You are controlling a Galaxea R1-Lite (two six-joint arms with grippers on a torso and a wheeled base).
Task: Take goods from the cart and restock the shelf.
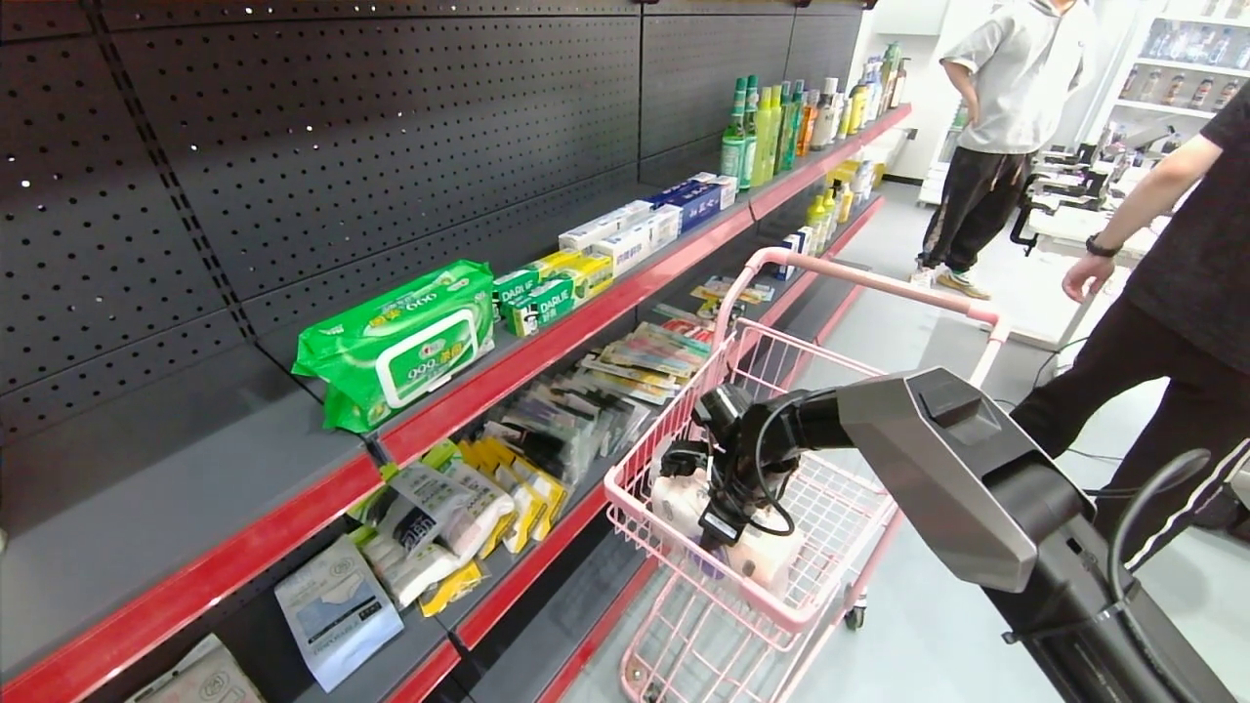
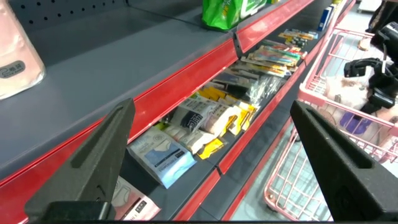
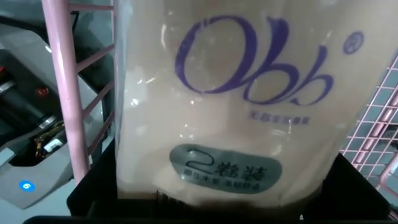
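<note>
The pink wire cart stands beside the shelf. Inside it lie pale packs of paper rolls, one with purple lettering pressed close in front of the right wrist camera. My right gripper is down in the cart on these packs. My left gripper hangs open and empty beside the upper shelf board, with the cart off to one side. A pink roll pack stands on that board.
A green wipes pack and toothpaste boxes sit on the upper shelf; the lower shelf holds several small packets. Bare board lies left of the wipes. Two people stand in the aisle beyond the cart.
</note>
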